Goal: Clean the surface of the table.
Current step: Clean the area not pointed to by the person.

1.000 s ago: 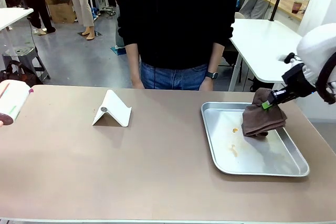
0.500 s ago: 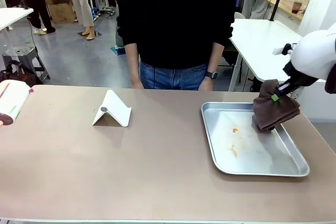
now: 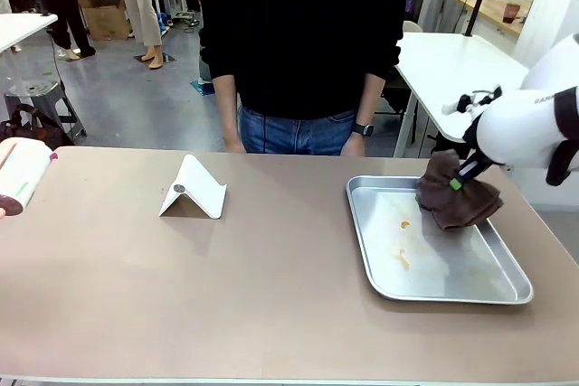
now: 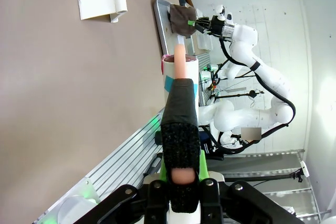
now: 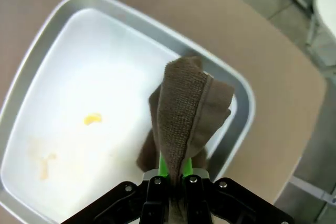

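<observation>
Right end effector [image 3: 459, 180] clamped on brown cloth [image 3: 452, 201] over the tray [image 3: 434, 294], far right. Left end effector [image 4: 180, 90] clamped on a white-pink object. Desk [image 3: 226, 296] spans the whole scene. Risk we see: the cloth touches the tray's orange residue [image 3: 404, 223] and smears it across the desk.

A grey floor [image 3: 136, 110] is stretching back. White tables [image 3: 452, 65] are standing on both sides, a stool [image 3: 38, 92] is sitting left, a box [image 3: 107, 17] beyond.
</observation>
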### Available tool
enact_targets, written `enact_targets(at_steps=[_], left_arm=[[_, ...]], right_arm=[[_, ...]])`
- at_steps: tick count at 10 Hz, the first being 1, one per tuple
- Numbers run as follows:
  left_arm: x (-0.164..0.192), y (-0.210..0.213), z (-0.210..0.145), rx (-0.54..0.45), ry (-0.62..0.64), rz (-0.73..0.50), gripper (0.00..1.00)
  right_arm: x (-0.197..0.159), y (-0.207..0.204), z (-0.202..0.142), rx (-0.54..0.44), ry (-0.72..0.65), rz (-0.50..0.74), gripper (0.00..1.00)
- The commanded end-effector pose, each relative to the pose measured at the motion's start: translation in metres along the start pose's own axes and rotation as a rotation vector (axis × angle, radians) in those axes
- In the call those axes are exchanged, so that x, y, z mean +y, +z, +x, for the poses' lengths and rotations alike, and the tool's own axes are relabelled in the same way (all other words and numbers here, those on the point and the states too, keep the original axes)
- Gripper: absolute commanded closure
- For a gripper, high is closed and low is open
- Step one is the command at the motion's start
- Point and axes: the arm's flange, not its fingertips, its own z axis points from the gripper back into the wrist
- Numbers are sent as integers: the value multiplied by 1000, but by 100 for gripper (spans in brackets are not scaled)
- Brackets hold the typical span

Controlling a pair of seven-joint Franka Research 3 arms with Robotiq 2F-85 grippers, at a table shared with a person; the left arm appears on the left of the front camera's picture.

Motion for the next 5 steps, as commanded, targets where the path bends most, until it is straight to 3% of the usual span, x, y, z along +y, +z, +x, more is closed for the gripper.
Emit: enact_targets(at_steps=[1,5], left_arm=[[-4,-1,-1,-8,12,-3,79],[-4,-1,-1,-8,12,-3,79]], right_arm=[[14,-14,-5,3,-20,95,91],[33,-43,-13,31,-102,355,91]])
